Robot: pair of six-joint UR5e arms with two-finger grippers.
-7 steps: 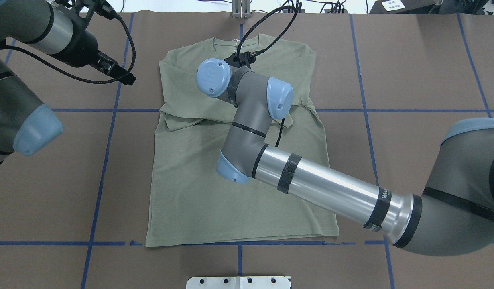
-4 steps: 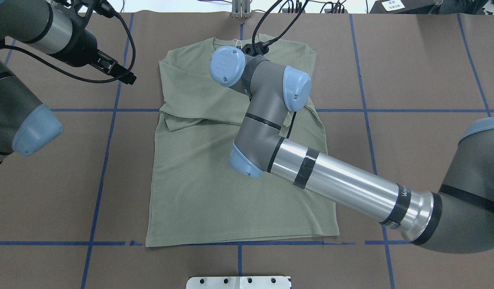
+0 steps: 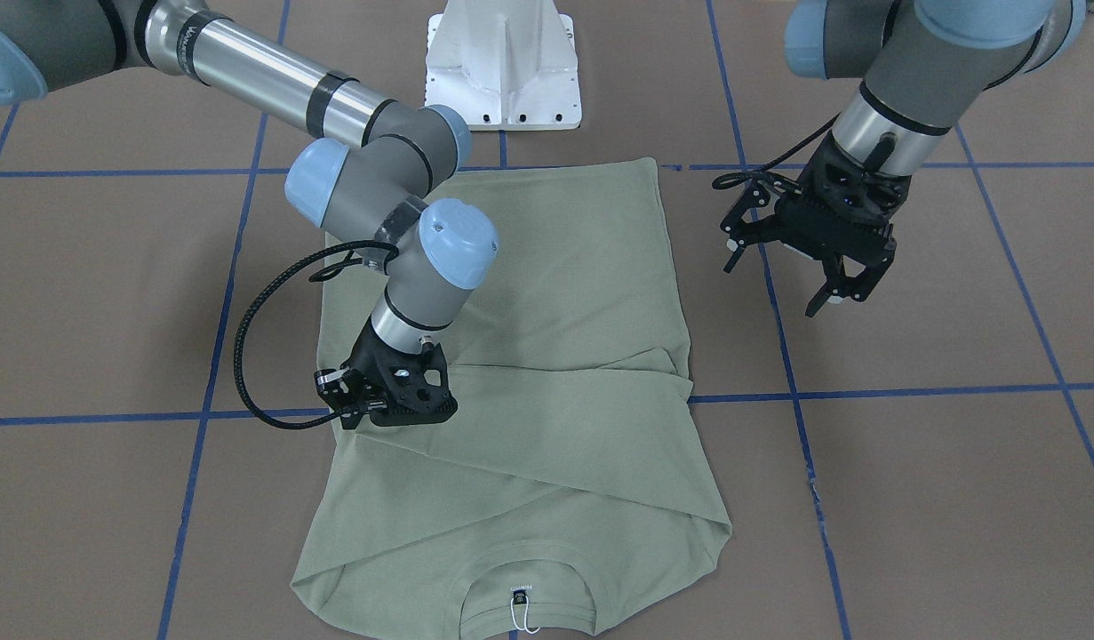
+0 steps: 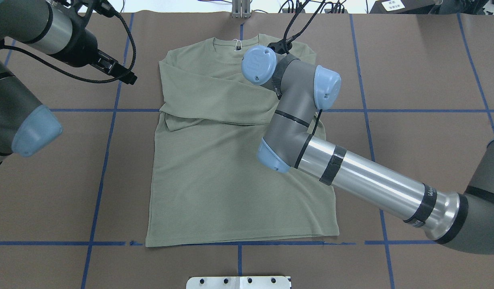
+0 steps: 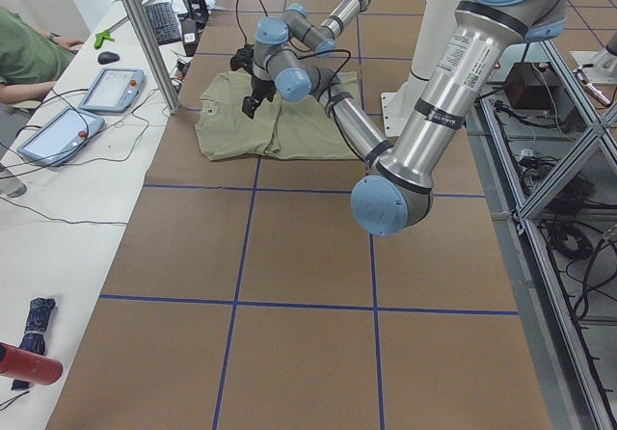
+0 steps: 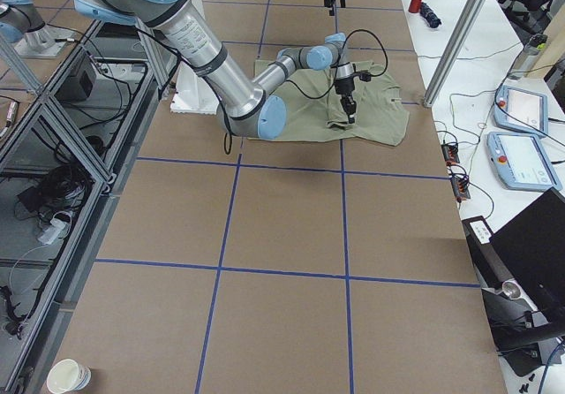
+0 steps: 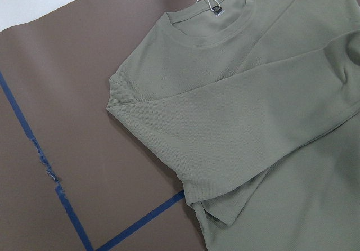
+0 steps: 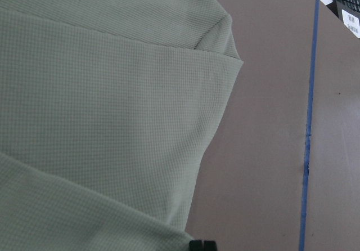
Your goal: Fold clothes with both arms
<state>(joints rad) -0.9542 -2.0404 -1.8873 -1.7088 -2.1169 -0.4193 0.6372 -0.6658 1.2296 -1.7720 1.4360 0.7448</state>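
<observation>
Shirt (image 4: 214, 180): flat on brown surface (image 4: 411, 72), dead centre in overhead view. Collar (image 4: 224, 41) at 12 o'clock, hem at 6 o'clock, by a blue tape line (image 4: 58, 243). Sleeve (image 4: 214, 106) folded across chest, running 9 to 3 o'clock, cuff (image 4: 170, 122) at the 3 o'clock side edge. Black neck label (image 3: 522, 590) and white string loop (image 3: 523, 615) inside collar, clear in front-facing view.

Right arm (image 4: 371, 184): in from 4 o'clock, across the shirt, wrist above the shoulder at 1 o'clock of the shirt. Right jaws: low over the cloth near that side edge; touching or not, cannot tell. Tips pressed together, seen only as a black sliver at the 6 o'clock edge of the right wrist view. Cannot tell whether any cloth pinched between them.

Left arm (image 4: 58, 30): in from 10 o'clock. Left jaws: spread wide, holding nothing, above bare surface at 10 o'clock of the shirt, clear of the cloth.

White pedestal base (image 3: 504, 71): at 12 o'clock in front-facing view, just past the hem.
</observation>
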